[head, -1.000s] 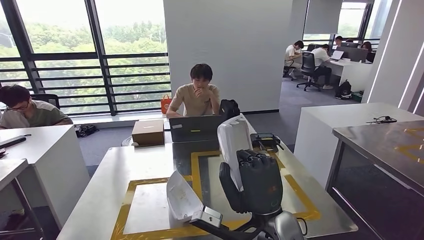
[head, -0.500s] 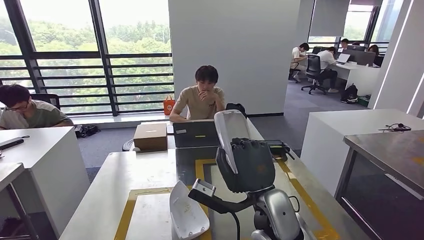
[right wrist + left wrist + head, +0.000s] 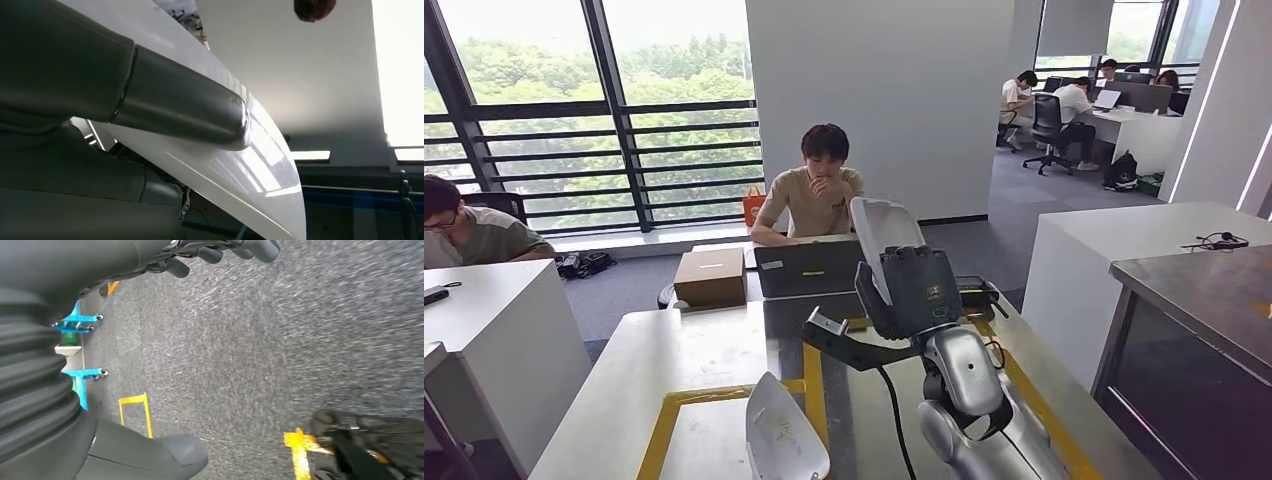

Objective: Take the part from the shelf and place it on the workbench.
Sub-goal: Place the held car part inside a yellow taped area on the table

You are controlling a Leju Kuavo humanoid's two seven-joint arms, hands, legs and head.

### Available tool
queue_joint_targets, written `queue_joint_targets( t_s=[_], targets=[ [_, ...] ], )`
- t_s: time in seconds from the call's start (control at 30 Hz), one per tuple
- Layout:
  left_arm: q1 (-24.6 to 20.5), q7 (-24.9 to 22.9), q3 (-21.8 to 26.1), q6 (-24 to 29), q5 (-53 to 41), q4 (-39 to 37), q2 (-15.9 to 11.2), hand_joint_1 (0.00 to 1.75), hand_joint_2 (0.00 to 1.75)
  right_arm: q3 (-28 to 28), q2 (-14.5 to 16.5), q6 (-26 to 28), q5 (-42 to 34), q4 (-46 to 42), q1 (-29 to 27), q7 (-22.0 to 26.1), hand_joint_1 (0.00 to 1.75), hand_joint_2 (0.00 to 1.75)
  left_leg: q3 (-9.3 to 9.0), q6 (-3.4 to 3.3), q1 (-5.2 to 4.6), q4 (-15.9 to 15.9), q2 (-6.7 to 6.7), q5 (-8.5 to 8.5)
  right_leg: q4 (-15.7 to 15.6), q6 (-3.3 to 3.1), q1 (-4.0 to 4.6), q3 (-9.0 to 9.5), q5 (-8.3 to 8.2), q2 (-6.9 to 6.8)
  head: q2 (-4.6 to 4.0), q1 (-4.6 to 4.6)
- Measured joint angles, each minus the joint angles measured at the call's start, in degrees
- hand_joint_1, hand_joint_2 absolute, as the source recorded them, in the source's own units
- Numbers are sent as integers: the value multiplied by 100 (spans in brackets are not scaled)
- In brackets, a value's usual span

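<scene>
The part is a glossy white curved shell, narrowing to a rounded tip, held upright in the right hand above the workbench. A second white shell part lies hollow side up at the workbench's near edge, within yellow tape.

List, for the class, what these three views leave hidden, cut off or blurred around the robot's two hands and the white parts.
- Right hand: head view shows its back, so finger contact with the held white curved plastic shell is hidden.
- Second white curved shell on the workbench: bottom edge cuts it off.
- Left hand: left wrist view shows fingertips at the edge; grey carpet floor is motion-blurred.
</scene>
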State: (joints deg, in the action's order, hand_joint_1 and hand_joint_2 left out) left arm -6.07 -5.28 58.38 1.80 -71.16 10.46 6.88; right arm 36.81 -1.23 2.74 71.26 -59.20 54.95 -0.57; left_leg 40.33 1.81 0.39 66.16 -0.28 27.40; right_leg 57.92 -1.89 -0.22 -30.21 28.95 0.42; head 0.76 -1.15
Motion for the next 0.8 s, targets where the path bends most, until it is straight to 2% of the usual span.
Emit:
queue_joint_targets(
  t_s=[0.03,0.07,0.1,0.17,0.23,0.3,0.33,0.37,0.4,0.43,0.47,0.5,0.53,0.57,0.6,0.63,0.73,0.8],
  targets=[
    [-5,-10,-1,-14,-22,-1,-2,0,175,2,52,15,17,352,178,10,175,0,-78,-33,-10,-361,6,-246,9,21,8,55,57,2,-1,-2],
    [-14,-19,-2,-32,-47,-2,-3,0,175,5,106,26,42,700,346,20,175,0,-146,-73,-21,-615,10,-421,7,49,17,87,109,4,-1,-3],
    [-23,-25,-5,-52,-71,-4,-3,0,175,8,159,17,75,1062,485,36,175,0,-181,-113,-30,-750,11,-508,-1,85,27,113,147,3,-1,-6],
    [-43,-32,-10,-88,-111,-7,4,0,175,14,236,-28,142,1697,664,90,175,0,-250,-192,-22,-781,-5,-480,-1,148,48,168,174,1,0,-7],
    [-54,-32,-16,-133,-158,-8,10,0,175,32,266,-59,241,2240,759,180,175,0,-342,-264,5,-800,-24,-457,244,200,46,86,177,-8,0,-2],
    [-76,-21,-31,-202,-208,-8,9,0,175,109,266,-111,421,2748,793,211,175,0,-417,-317,15,-807,-40,-402,855,267,21,-297,323,-15,-1,9],
    [-85,-17,-40,-231,-228,-8,7,0,175,175,259,-176,537,3005,759,152,175,0,-446,-332,15,-806,-52,-367,1191,295,13,-545,462,-17,-1,14],
    [-89,-13,-47,-241,-238,-8,5,0,175,251,246,-257,638,3229,686,48,175,0,-475,-338,15,-803,-68,-330,1449,312,7,-775,578,-18,1,19],
    [-82,1,-51,-222,-237,-8,4,0,175,320,233,-339,712,3417,586,-82,175,0,-509,-338,14,-796,-84,-291,1536,314,5,-924,593,-18,1,21],
    [-66,17,-52,-181,-228,-9,3,0,175,386,222,-411,766,3589,475,-218,175,0,-548,-335,10,-785,-98,-247,1453,304,8,-995,488,-18,1,26],
    [-45,44,-51,-123,-211,-9,3,0,175,434,214,-462,782,3729,378,-337,175,0,-589,-329,3,-771,-105,-203,1175,279,16,-962,245,-18,1,29],
    [-22,77,-51,-64,-193,-11,4,0,175,464,210,-506,773,3845,298,-436,175,0,-627,-320,-2,-761,-105,-159,763,233,32,-862,-62,-22,1,31],
    [-8,111,-50,-22,-180,-15,6,0,175,482,208,-548,751,3946,237,-517,175,0,-659,-305,-11,-755,-101,-123,409,188,54,-765,-277,-29,0,26],
    [-6,145,-50,4,-173,-17,6,0,175,492,209,-596,719,4038,185,-582,175,0,-677,-282,-14,-759,-97,-96,146,151,79,-682,-411,-35,-1,27],
    [-11,173,-50,16,-173,-19,5,0,175,497,213,-638,687,4105,130,-625,175,0,-690,-252,-16,-764,-91,-80,0,123,100,-636,-478,-40,-1,26],
    [-19,195,-50,20,-177,-20,0,0,175,499,217,-669,664,4156,77,-651,175,0,-700,-247,-24,-769,-84,-72,-20,131,106,-620,-478,-39,-1,21],
    [-25,214,-50,25,-183,-23,-12,0,175,503,220,-719,640,4275,-30,-691,175,0,-728,-279,-40,-791,-60,-51,-45,147,94,-591,-540,-13,1,9],
    [-32,224,-50,26,-184,-24,-12,0,175,503,219,-778,634,4339,-50,-707,175,0,-748,-265,-40,-817,-46,-39,-39,120,98,-592,-523,3,1,4]
  ],
)
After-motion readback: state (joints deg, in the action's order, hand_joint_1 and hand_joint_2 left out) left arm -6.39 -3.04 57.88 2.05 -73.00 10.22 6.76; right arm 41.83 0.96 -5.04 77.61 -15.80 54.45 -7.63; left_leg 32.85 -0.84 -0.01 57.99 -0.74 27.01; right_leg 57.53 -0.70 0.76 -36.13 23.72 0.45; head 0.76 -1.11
